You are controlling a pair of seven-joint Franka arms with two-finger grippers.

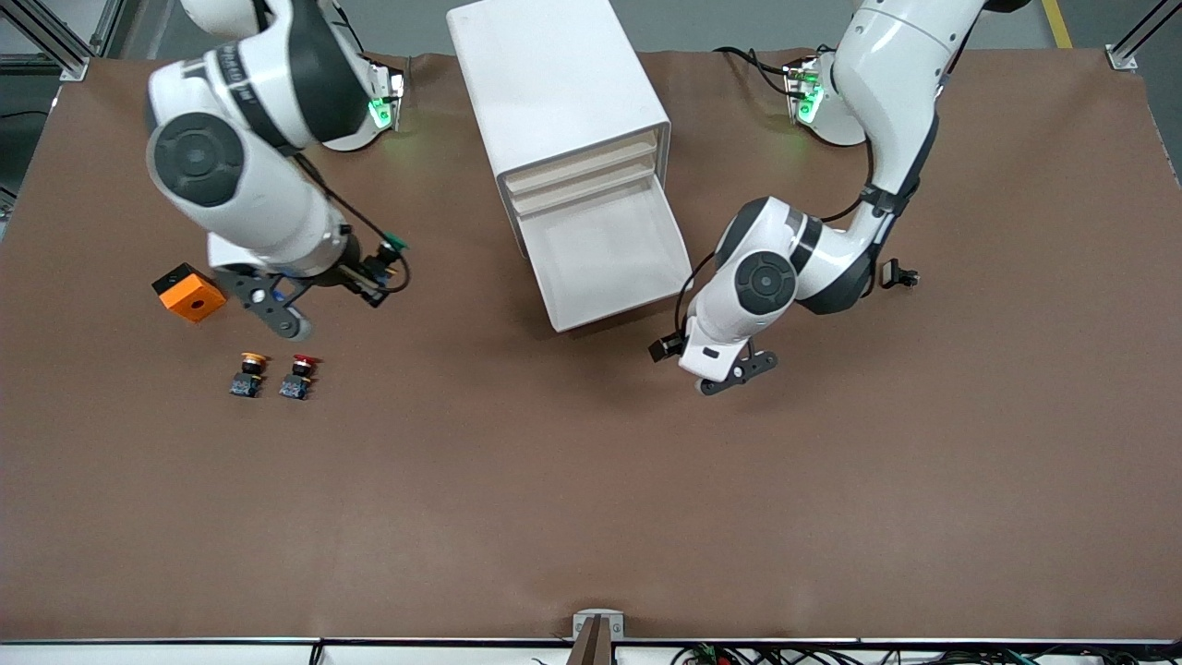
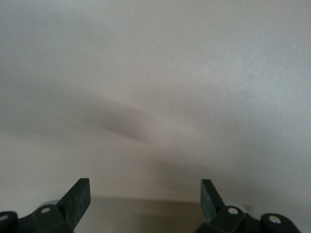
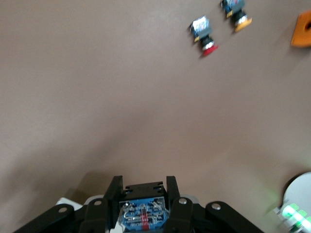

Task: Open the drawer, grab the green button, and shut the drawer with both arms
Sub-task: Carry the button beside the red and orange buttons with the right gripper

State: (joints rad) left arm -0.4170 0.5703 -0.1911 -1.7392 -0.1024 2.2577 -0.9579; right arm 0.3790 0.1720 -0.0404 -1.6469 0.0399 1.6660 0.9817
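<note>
My right gripper (image 1: pixel 380 268) is shut on the green-capped button (image 1: pixel 391 247) and holds it in the air over the brown table, between the white cabinet (image 1: pixel 554 83) and the orange block. In the right wrist view the button's blue base (image 3: pixel 143 209) sits between the fingers (image 3: pixel 114 190). The cabinet's lowest drawer (image 1: pixel 637 297) is pulled out and looks empty. My left gripper (image 1: pixel 663 349) is open and empty, low beside the drawer's front corner. The left wrist view shows only the bare table top below the spread fingers (image 2: pixel 77 196).
A yellow-capped button (image 1: pixel 249 374) and a red-capped button (image 1: pixel 300 376) stand side by side on the table, nearer the front camera than the right gripper. An orange block (image 1: pixel 189 293) lies toward the right arm's end. All three show in the right wrist view: red (image 3: pixel 204 36), yellow (image 3: pixel 235 12), block (image 3: pixel 302 29).
</note>
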